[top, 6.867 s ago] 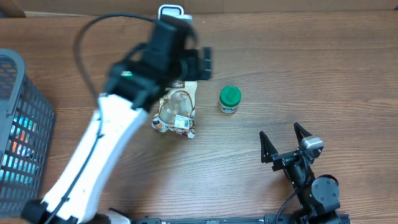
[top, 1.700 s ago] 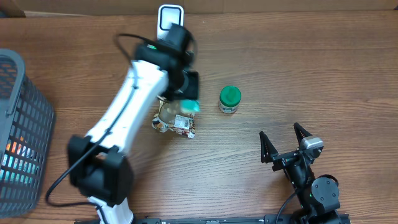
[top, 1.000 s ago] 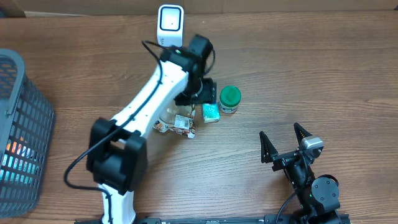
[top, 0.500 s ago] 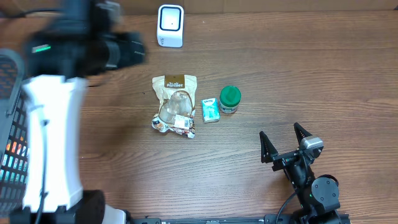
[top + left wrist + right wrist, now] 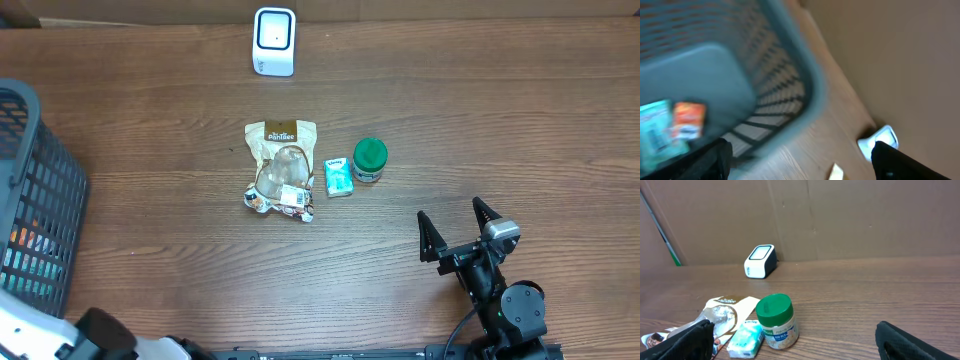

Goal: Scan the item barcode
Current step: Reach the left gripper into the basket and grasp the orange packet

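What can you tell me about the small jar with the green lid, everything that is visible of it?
The jar is small and squat, with a round green lid that is closed on top. Its body looks pale, perhaps clear plastic, with a printed label too small to read. It stands upright on the wooden table, right of the middle group of items. A light blue packet lies close beside it; whether they touch I cannot tell. Nothing else is on it or holds it.

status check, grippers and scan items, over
Left gripper open, empty, facing basket. Right gripper open, empty. Pouch, teal packet, jar on table, none held. Scanner unblocked at far edge.
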`<action>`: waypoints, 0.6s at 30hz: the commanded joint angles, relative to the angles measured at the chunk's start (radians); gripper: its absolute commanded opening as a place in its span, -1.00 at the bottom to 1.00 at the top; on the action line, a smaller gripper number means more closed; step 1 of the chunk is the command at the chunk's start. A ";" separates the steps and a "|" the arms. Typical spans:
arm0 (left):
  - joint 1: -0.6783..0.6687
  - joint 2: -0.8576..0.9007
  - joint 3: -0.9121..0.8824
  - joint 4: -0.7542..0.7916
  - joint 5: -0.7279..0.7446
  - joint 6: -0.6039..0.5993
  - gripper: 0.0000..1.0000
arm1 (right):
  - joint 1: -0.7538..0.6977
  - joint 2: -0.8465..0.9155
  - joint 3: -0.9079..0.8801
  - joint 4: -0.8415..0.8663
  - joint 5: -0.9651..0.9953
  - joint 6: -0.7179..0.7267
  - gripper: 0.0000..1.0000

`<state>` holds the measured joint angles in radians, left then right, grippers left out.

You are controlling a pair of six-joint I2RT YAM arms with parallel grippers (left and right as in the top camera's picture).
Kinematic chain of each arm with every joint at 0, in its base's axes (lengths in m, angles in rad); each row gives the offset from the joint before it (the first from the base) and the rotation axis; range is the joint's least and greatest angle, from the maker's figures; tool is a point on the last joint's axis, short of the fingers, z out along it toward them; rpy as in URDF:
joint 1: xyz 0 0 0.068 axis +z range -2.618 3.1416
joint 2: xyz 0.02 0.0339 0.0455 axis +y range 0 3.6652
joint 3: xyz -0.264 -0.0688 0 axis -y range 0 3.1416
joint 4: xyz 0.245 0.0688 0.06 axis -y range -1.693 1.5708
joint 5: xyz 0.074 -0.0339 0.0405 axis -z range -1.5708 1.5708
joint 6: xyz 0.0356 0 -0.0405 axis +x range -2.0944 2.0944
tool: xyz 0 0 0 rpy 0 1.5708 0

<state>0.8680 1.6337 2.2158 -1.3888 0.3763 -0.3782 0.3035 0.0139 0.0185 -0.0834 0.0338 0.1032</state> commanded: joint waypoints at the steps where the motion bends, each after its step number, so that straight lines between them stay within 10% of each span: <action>1: 0.092 0.048 -0.037 -0.003 0.026 -0.045 0.85 | 0.004 -0.011 -0.010 0.003 0.010 -0.007 1.00; 18: 0.076 0.336 -0.349 0.163 -0.255 0.124 1.00 | 0.004 -0.011 -0.010 0.003 0.010 -0.007 1.00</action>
<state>0.9722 1.9213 1.8706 -1.2304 0.1799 -0.3309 0.3035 0.0139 0.0185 -0.0830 0.0338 0.1032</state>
